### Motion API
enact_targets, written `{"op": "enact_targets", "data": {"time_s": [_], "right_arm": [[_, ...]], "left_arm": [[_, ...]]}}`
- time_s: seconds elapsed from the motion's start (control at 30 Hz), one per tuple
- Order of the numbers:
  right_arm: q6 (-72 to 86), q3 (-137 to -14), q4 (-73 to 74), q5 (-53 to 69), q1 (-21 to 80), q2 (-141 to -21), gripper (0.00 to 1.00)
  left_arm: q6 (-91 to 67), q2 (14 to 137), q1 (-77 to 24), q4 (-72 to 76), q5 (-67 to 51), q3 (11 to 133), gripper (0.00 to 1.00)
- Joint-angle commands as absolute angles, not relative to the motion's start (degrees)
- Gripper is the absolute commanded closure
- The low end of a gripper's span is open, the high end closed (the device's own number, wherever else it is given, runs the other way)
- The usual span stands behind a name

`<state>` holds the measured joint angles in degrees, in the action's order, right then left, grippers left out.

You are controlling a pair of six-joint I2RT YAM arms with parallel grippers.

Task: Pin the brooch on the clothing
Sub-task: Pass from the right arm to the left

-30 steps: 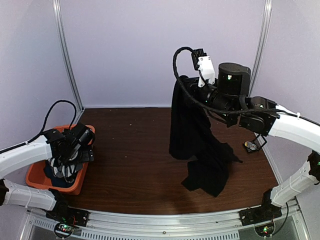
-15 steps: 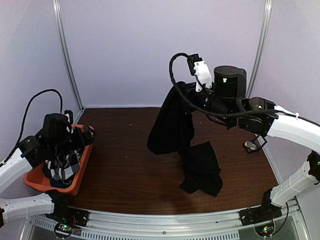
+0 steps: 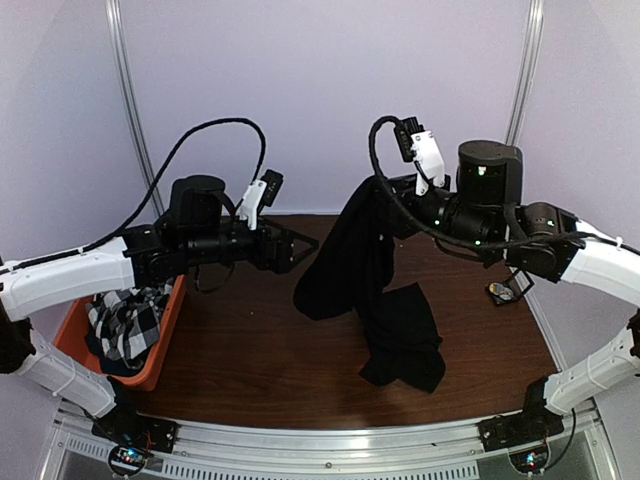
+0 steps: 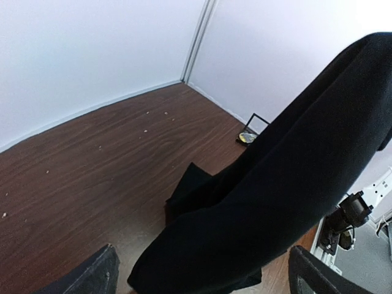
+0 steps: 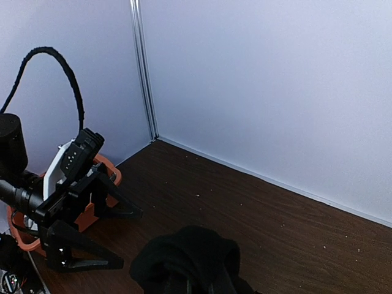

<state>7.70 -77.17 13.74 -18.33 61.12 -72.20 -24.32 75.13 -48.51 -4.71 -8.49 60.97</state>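
The clothing [image 3: 345, 260], a black T-shirt, hangs bunched from my raised right gripper [image 3: 385, 195], which is shut on its top fold. Its lower end lies crumpled on the table. In the right wrist view the cloth [image 5: 187, 254] covers the fingers. My left gripper [image 3: 303, 250] is open and level, its tips just left of the hanging cloth and apart from it. The left wrist view shows the shirt [image 4: 275, 184] filling the space ahead of the wide-spread fingers [image 4: 92, 275]. The brooch [image 3: 503, 292] lies in a small black holder at the table's right side, also seen past the shirt [image 4: 248, 137].
An orange basket [image 3: 168, 325] stands at the left edge of the brown table [image 3: 250, 340], holding a black-and-white checked cloth [image 3: 125, 322]. White walls with metal corner posts [image 3: 130, 110] close in the back and sides.
My left arm has lifted out of the basket and swung right across the table to the shirt, its gripper open. The right arm has moved the held top of the shirt slightly right and down.
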Motion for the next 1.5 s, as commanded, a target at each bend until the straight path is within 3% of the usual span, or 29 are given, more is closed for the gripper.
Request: {"op": "enact_targets", "data": {"time_s": [0.0,0.23,0.47,0.67,0.83,0.97,1.07,1.13,1.27,1.37,1.47], "right_arm": [[8.61,-74.46,13.41,-15.46,60.89,-71.07,1.0],[9.62,-72.74,12.15,-12.9,60.91,-70.49,0.99],[9.58,-72.38,12.54,-14.45,60.91,-70.84,0.98],[10.1,-72.69,12.57,-13.17,60.91,-71.54,0.98],[10.35,-72.38,12.36,-12.14,60.91,-71.12,0.98],[10.14,-71.93,12.79,-11.49,60.92,-71.1,0.94],[9.32,-71.28,13.36,-11.87,60.92,-71.03,0.85],[8.36,-70.7,14.14,-12.4,60.91,-70.79,0.78],[5.66,-68.56,14.91,-14.38,60.91,-68.97,0.33],[3.98,-65.01,12.88,-15.96,60.74,-65.86,0.07],[1.61,-60.09,9.08,-16.06,60.58,-62.31,0.0]], "left_arm": [[-18.53,79.21,-50.02,2.31,-14.13,66.14,0.02],[-15.23,84.94,-52.47,0.99,-18.2,72.76,0.02],[-13.58,83.89,-54.77,1.92,-21.49,71.28,0.02],[-12.78,85.98,-55.82,-2.5,-14.5,74.01,0.03],[-12.78,87.92,-55.76,-3.96,-9.57,75.31,0.28],[-13.16,87.87,-55.81,-2.27,-7.7,75.41,0.7],[-13.54,87.12,-55.8,-2.15,-6.09,76.01,1.0],[-13.64,85.17,-55.81,-2.28,-4.55,75.6,1.0],[-13.46,79.85,-55.81,-2.13,-1.99,72.29,1.0],[-12.58,77.2,-55.78,-2.89,-2.28,70.19,1.0],[-11.58,76.19,-55.81,-4.56,-3.94,69.33,1.0]]}}
